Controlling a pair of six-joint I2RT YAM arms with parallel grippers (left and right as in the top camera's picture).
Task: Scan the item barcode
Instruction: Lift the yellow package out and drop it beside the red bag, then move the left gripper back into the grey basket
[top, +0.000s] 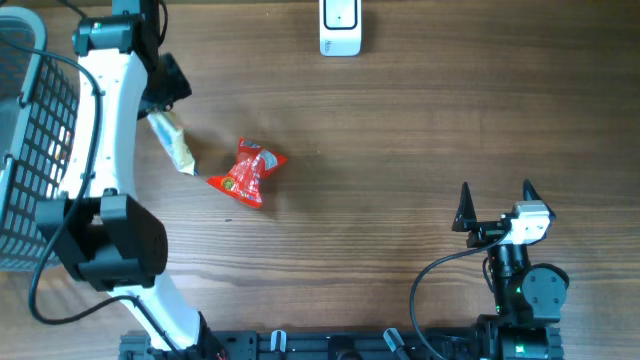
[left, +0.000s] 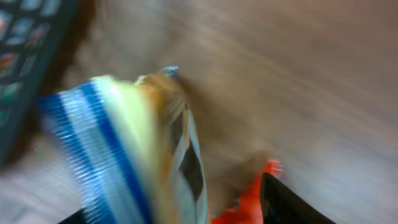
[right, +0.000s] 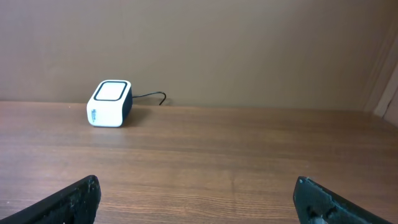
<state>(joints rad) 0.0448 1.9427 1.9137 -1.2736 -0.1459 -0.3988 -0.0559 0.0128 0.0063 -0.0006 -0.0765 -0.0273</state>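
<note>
Left gripper (top: 160, 100): hanging at the upper left of the overhead view, just above the upper end of the pale packet; its wrist view is smeared, but the jaws are partly open.
Left finger (left: 292, 205): one dark tip is showing at the lower right of the left wrist view.
Pale packet (top: 172, 140): the task's item, hanging tilted from the left gripper in the left part of the overhead view; in the left wrist view (left: 124, 149) it is filling the middle with blue and white stripes.
Red wrapper (top: 248, 172): lying just right of the pale packet's lower end.
Scanner (top: 340, 28): standing at the top centre of the overhead view, well apart from both packets; in the right wrist view (right: 109, 103) it is sitting at the upper left.
Right gripper (top: 496, 195): resting at the lower right, jaws spread wide with nothing between them.
Basket (top: 30, 130): standing at the left edge.
</note>
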